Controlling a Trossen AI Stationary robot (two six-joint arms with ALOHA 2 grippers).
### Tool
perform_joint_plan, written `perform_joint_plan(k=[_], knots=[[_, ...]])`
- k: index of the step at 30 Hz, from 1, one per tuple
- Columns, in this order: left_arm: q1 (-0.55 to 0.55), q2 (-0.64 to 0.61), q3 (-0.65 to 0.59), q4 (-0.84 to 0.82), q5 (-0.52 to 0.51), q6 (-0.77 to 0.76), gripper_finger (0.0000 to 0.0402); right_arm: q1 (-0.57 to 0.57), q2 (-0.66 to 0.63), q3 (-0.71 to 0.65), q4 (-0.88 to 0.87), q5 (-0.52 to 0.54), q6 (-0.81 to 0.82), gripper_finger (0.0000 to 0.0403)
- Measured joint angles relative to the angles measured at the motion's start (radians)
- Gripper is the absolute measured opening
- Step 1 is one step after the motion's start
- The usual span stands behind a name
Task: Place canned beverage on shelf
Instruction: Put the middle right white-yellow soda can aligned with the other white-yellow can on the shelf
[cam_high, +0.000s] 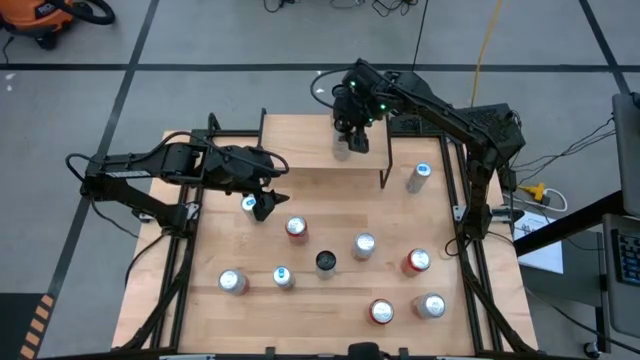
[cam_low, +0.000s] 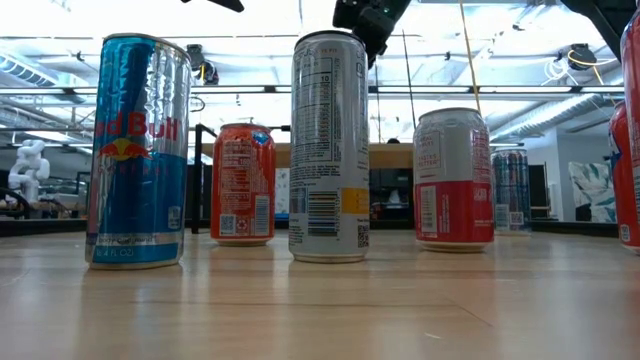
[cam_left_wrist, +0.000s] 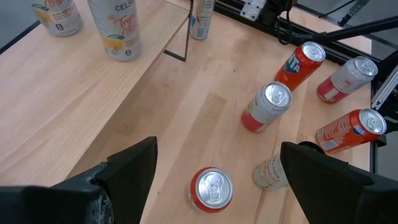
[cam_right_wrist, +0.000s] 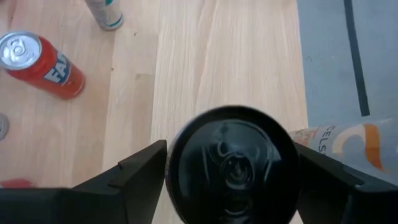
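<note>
Wooden counter (cam_high: 330, 300): right end effector (cam_right_wrist: 231, 171) straddles, fingers wide, black-topped can (cam_right_wrist: 231, 163) on light wooden shelf (cam_right_wrist: 224, 56); lift straight up.

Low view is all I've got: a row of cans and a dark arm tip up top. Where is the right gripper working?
Observer: The right gripper is over the shelf, positioned around a black can.
Operator: Anything else on that shelf?
Observer: Yes, a Celsius can stands there, right beside the black one.
Operator: And the left gripper?
Observer: The left gripper is open and empty above the table, near a blue-topped can.
</note>
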Motion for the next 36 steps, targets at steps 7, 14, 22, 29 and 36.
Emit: perform_joint_plan(k=[7, 14, 22, 29, 36], knots=[[0.000, 0.000, 0.000, 0.000, 0.000, 0.000, 0.0341, 0.000, 0.000, 0.000, 0.034, 0.001, 0.001, 0.0289], [0.000, 0.000, 0.000, 0.000, 0.000, 0.000, 0.0341, 0.000, -0.022, 0.000, 0.042, 0.007, -0.001, 0.0289], [0.000, 0.000, 0.000, -0.001, 0.008, 0.000, 0.0341, 0.025, -0.121, 0.000, -0.002, 0.026, 0.134, 0.0288], [0.000, 0.000, 0.000, -0.002, 0.009, 0.000, 0.0341, 0.098, -0.196, 0.000, -0.124, 0.011, 0.310, 0.0267], [0.000, 0.000, 0.000, -0.001, 0.008, 0.013, 0.0341, 0.164, -0.195, -0.079, -0.059, 0.002, 0.447, 0.0206]])
